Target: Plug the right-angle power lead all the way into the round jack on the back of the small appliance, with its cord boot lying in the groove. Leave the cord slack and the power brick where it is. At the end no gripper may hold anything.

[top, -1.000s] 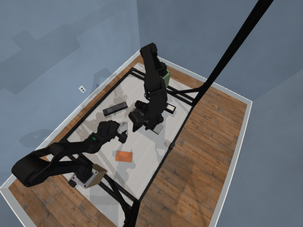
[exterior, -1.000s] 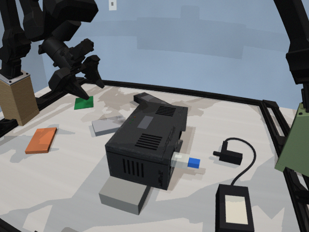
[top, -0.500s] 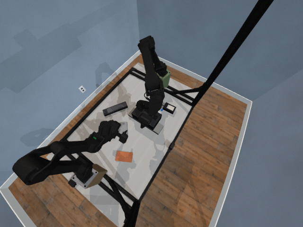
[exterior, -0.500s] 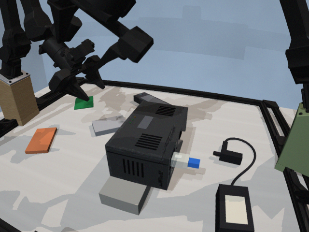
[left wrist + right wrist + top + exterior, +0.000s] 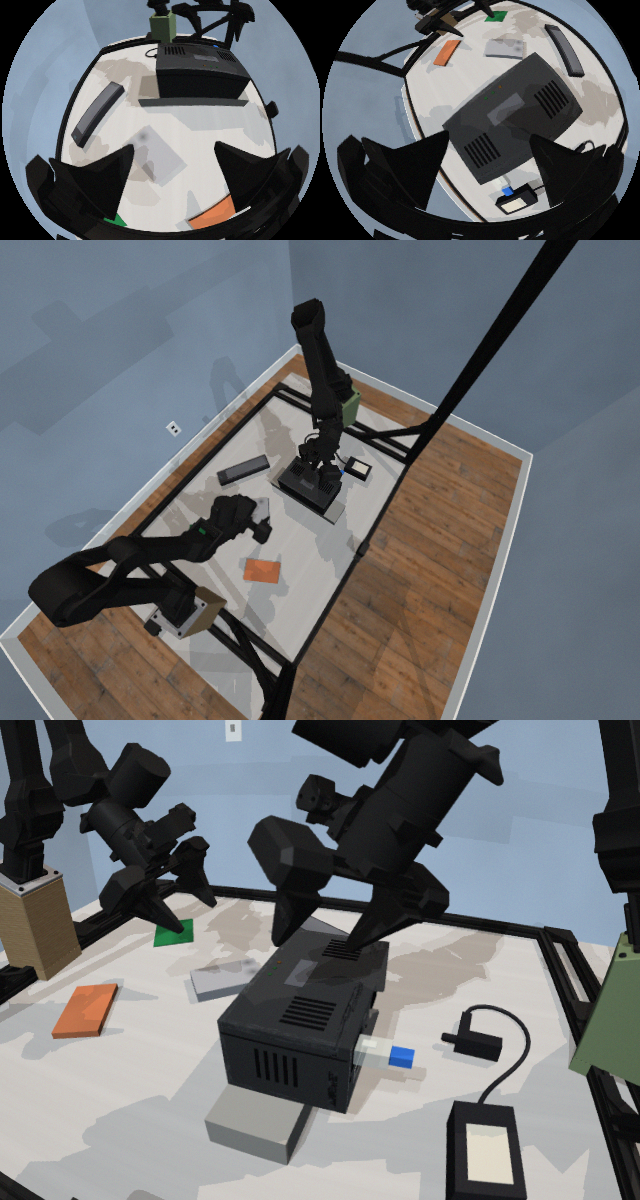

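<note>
From the top, the right gripper (image 5: pixel 317 467) (image 5: pixel 314 947) (image 5: pixel 217 38) (image 5: pixel 491 137) is over the appliance (image 5: pixel 302 489) (image 5: pixel 305 988) (image 5: pixel 200 75) (image 5: pixel 512 117), hiding the plug, while the power brick (image 5: pixel 357 467) (image 5: pixel 485 1154) (image 5: pixel 516 199) sits just beyond the blue tab (image 5: pixel 342 472) (image 5: pixel 401 1056) (image 5: pixel 216 46) (image 5: pixel 507 191). In the exterior view the plug (image 5: pixel 478 1046) lies on the table near the appliance's rear side, unplugged; its round tip and long axis run roughly toward that side, its boot turns off crosswise, and the cord (image 5: pixel 528 1040) (image 5: pixel 148 53) (image 5: pixel 539 187) loops round to the brick (nicely slack). There is open table between tip and appliance, though the blue tab juts out nearby; the appliance overhangs a grey slab (image 5: pixel 258 1117) (image 5: pixel 192 103). From the left wrist, the left gripper (image 5: pixel 196 917) (image 5: pixel 175 148) (image 5: pixel 478 25) is spread and empty over a pale block (image 5: pixel 222 978) (image 5: pixel 156 155) (image 5: pixel 505 48), with the orange block (image 5: pixel 262 571) (image 5: pixel 85 1010) (image 5: pixel 215 214) (image 5: pixel 447 52) below one finger. From the right wrist, the right gripper is spread and empty too, one finger partly covering the cord loop.
</note>
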